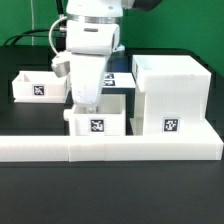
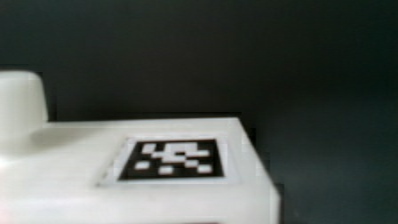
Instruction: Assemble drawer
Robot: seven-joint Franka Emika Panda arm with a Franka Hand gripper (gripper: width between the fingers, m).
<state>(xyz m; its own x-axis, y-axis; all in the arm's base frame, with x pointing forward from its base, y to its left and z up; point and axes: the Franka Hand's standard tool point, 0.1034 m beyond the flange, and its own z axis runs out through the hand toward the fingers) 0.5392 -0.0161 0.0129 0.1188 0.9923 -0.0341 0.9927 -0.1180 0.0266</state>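
The tall white drawer housing (image 1: 170,93) with a square tag stands at the exterior view's right. A small white tray (image 1: 97,118) with a tag on its front sits in the middle, against the low wall. A second tagged tray (image 1: 40,86) stands at the left. My gripper (image 1: 86,104) hangs straight down at the middle tray's left rear part, its fingertips at or inside the rim. The wrist view's lower left is filled by a white tagged tray face (image 2: 173,160) with a round knob (image 2: 18,98) beside it. My fingers do not show there.
The long low white L-shaped wall (image 1: 150,148) runs along the front of the parts. The marker board (image 1: 122,78) lies behind the arm, partly hidden. A dark table (image 1: 110,195) lies in front of the wall.
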